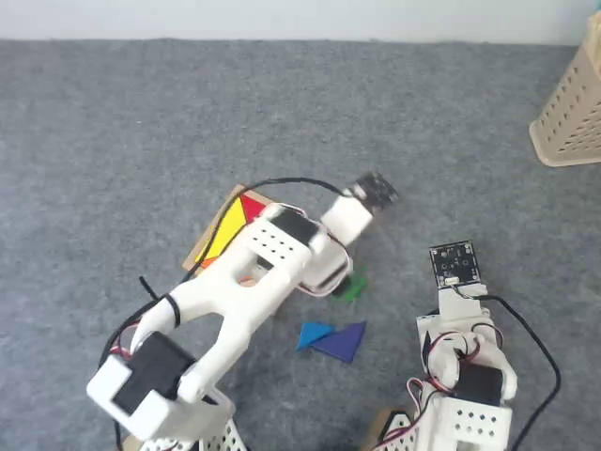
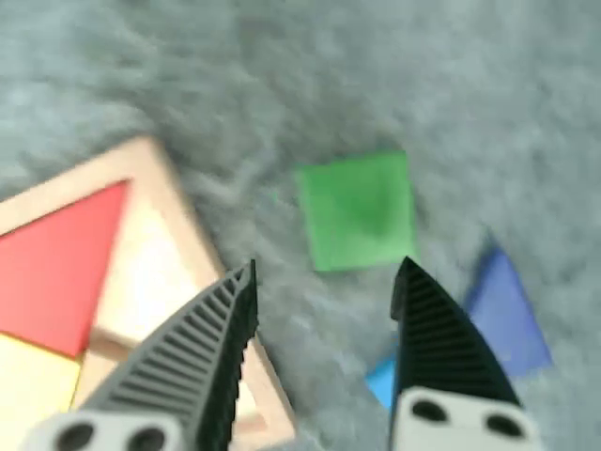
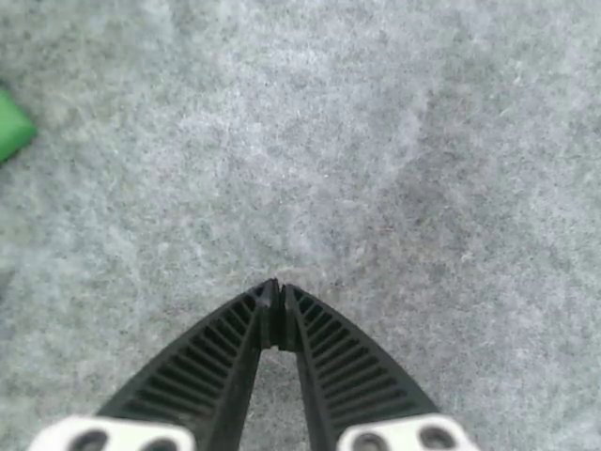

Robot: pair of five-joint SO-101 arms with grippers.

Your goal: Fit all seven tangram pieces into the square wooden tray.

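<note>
We saw the left gripper [image 2: 327,267] with its jaws wide open and nothing held between them. The green square [image 2: 357,211] lay flat on the grey carpet [image 2: 470,94] just ahead of the jaw tips. It touched neither jaw, and it sat a bit closer to one jaw than to the other. Out past that closer jaw lay a dark blue piece [image 2: 507,310], and a light blue piece [image 2: 380,381] peeked out close beside the same jaw. The square wooden tray [image 2: 150,272] was on the far side of the other jaw, and that jaw hung over the tray's edge. Inside the tray we saw a red triangle [image 2: 61,263] and a yellow piece [image 2: 28,385] side by side, with some bare wood between them and the jaw. The right gripper [image 3: 278,287] had its jaws shut tight, tips touching, and it held nothing. Grey carpet lay ahead of its tips, and a small bit of green [image 3: 9,127] showed well off to one side of them.
</note>
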